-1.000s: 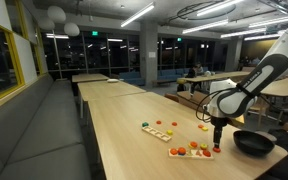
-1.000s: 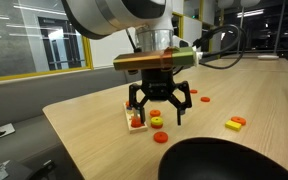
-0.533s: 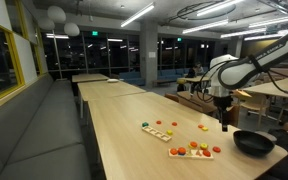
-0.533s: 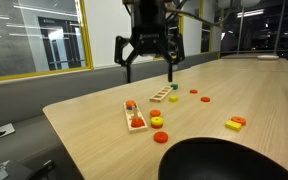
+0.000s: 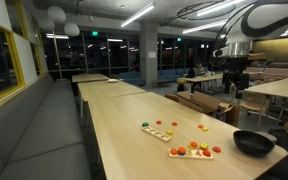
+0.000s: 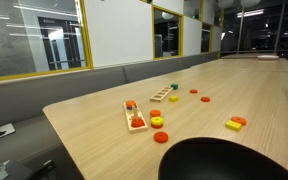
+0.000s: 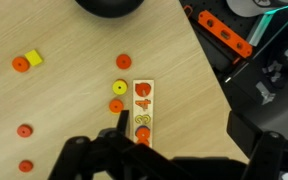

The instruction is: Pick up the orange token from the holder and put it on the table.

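The hand (image 7: 156, 158) hangs high above the worktop (image 6: 254, 95), well clear of everything, its fingers spread and nothing between them. Below it in the wrist view lies the narrow wooden holder (image 7: 142, 110), flat on the wood, with orange pieces and a yellow one in a row along it. One orange token (image 7: 123, 89) lies on the worktop near the holder's end, on the side of the black bowl (image 7: 109, 5), with a yellow disc (image 7: 117, 105) just beside it.

Smooth wood-grain table (image 6: 92, 126); pale wooden holder (image 6: 135, 113).
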Available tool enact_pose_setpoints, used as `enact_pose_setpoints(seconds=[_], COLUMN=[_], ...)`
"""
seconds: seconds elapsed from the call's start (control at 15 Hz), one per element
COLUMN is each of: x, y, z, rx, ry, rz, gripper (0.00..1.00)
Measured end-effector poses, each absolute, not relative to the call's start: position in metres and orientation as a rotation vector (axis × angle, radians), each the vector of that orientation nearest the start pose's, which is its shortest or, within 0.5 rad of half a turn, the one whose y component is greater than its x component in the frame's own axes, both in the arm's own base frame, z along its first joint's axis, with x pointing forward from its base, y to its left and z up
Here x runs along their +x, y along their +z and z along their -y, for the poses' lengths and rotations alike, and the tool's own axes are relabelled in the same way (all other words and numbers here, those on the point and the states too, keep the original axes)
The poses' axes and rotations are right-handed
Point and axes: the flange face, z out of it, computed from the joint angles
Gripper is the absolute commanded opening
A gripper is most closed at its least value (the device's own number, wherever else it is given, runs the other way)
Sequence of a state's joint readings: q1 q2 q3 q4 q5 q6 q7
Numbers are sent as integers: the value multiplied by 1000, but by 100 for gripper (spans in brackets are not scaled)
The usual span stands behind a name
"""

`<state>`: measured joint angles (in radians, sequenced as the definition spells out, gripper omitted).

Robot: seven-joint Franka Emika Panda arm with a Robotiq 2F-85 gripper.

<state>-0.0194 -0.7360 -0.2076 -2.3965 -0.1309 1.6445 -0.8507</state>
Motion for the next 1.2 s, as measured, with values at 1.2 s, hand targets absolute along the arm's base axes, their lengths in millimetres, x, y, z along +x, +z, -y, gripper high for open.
enact_pose_setpoints(seconds=[1.2], x=[238], y=[610], z=[88], rx=[-2915], ry=[15], rz=[1084], gripper=[100])
